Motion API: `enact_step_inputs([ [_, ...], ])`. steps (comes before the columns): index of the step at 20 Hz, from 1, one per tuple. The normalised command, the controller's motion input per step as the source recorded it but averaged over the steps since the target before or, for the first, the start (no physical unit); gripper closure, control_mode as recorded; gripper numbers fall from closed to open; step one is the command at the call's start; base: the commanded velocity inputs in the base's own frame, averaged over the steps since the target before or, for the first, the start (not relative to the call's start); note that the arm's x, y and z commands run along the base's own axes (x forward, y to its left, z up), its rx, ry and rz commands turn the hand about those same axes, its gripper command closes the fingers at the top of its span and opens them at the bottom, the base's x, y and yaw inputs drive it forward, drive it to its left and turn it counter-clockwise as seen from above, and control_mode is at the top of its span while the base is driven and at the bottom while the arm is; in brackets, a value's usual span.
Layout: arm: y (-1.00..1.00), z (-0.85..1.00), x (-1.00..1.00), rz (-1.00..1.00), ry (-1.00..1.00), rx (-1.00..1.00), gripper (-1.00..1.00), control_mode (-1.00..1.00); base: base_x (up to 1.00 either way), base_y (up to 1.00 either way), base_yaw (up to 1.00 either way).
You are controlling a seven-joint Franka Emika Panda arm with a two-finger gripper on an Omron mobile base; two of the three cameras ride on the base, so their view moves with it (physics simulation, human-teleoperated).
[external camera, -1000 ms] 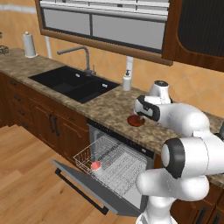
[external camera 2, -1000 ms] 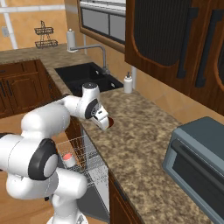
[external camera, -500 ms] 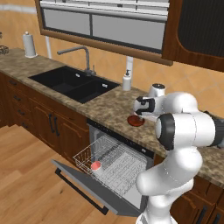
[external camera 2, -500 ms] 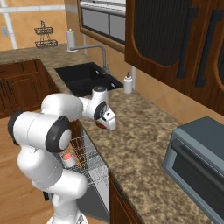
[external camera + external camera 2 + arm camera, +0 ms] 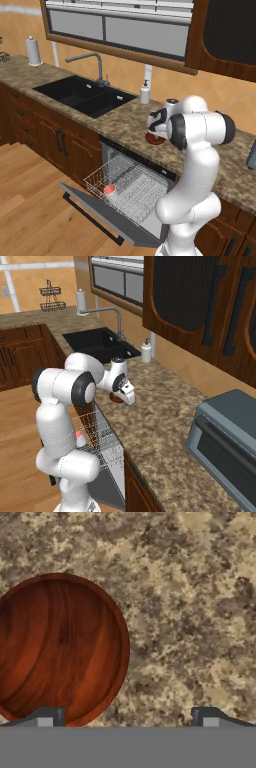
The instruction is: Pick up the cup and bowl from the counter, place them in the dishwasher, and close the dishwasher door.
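The bowl, round and reddish-brown with a wood grain, sits on the speckled counter. My gripper hangs just above it, open and holding nothing. One fingertip is over the bowl's near rim, the other over bare granite. From the base views the gripper partly hides the bowl. The cup lies in the white wire rack of the dishwasher. The dishwasher door is dropped open.
A soap dispenser stands by the wall to the right of the black sink with its faucet. A grey toaster oven sits on the counter to the right. A paper towel roll stands far left.
The arm's elbow has swung from the right to in front of the base. The hand has stayed over the bowl, shifting slightly left. Jaws remain open.
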Motion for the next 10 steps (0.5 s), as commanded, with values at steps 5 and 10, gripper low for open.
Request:
enact_step_inputs([
  [5,0.0,-0.46,0.46,0.0,0.05,0.0,-1.0,-1.0,0.0,0.0,0.0],
  [10,0.01,-0.46,0.36,0.02,0.02,0.0,1.0,-1.0,0.0,0.0,0.0],
])
